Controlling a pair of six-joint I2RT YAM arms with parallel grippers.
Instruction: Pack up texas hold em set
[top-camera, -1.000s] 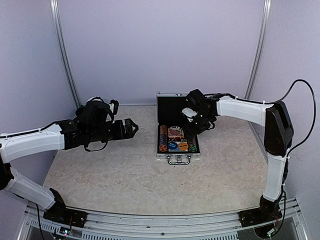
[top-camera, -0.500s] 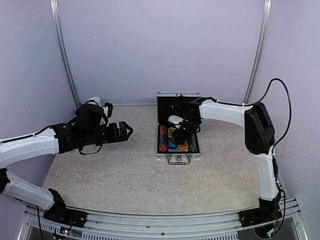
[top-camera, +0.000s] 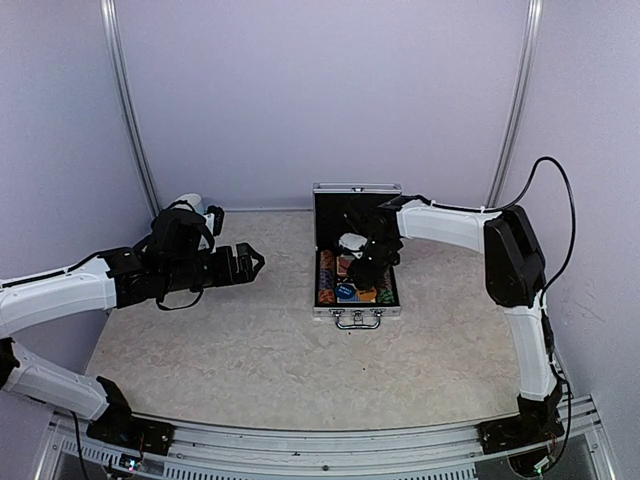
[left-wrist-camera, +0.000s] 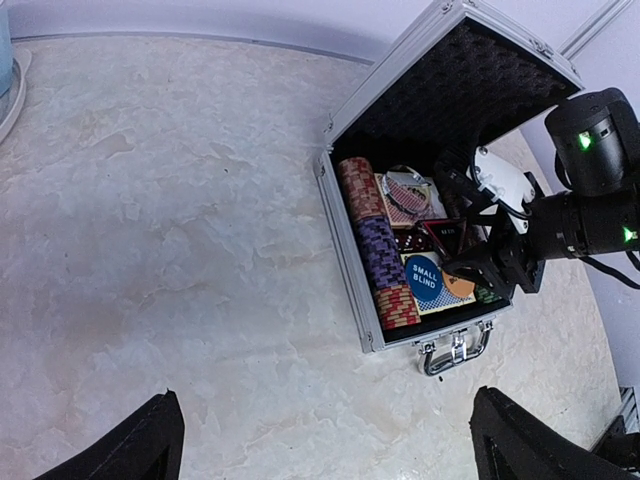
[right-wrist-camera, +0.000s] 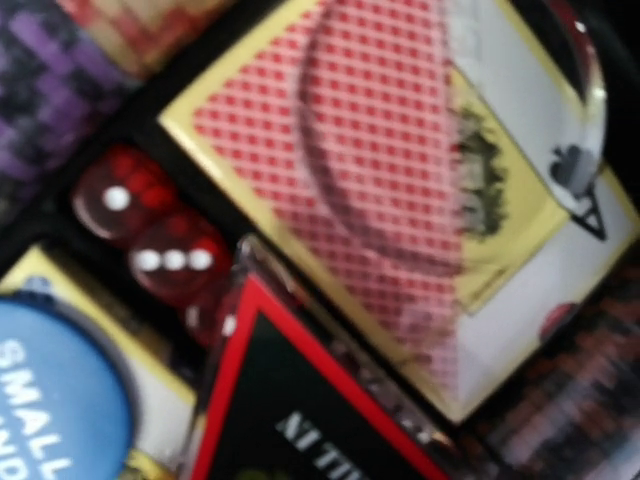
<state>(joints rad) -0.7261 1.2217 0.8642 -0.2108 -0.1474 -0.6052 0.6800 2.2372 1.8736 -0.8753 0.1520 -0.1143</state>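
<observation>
Right of centre on beige marbled counter (top-camera: 250, 340): small silver aluminium case (left-wrist-camera: 345, 255), open, metal handle (left-wrist-camera: 455, 350) nearest. Inside: blue round "SMALL BLIND" button (left-wrist-camera: 425, 279), red and purple chip stacks (left-wrist-camera: 378, 240) along left wall, red dice (right-wrist-camera: 165, 235), black red-edged triangular marker (right-wrist-camera: 300, 410), red-backed card deck (right-wrist-camera: 340, 170). Right jaws low over contents; apart or clamped, cannot tell. Left jaws wide apart, empty, well left of case. Farthest: upright lid (left-wrist-camera: 450, 100), black foam lining.

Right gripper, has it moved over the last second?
Yes. In the top view the right gripper has shifted slightly left and toward the near edge, staying over the open case. The case itself stayed put.
</observation>
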